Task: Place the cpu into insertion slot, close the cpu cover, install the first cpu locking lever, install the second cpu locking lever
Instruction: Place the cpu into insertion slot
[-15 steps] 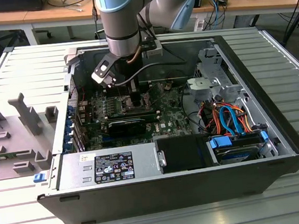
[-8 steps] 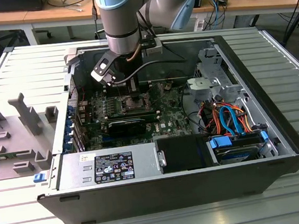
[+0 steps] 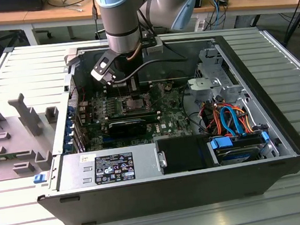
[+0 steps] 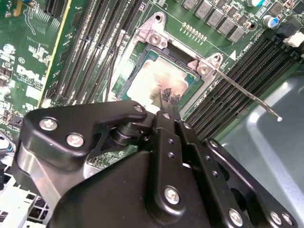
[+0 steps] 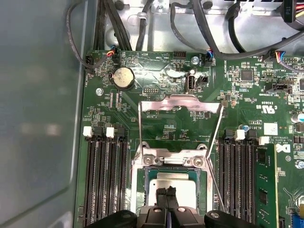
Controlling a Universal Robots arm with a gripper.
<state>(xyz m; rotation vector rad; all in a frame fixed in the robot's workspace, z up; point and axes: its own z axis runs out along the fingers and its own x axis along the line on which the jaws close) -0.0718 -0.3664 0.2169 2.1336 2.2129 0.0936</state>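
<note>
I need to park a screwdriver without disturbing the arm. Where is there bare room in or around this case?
Bare: the slatted table on the exterior view's right of the case, and the flat black panel between power supply and blue drive cage. Crowded: the insertion slot under the gripper, and the cables by that cage.

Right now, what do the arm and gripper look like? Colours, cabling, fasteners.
The arm is a silver-grey tube with light blue joint caps. A black cable runs off its wrist. The gripper is matt black, with flat linkage bars fastened by silver screws, narrowing to two slim black fingertips.
</note>
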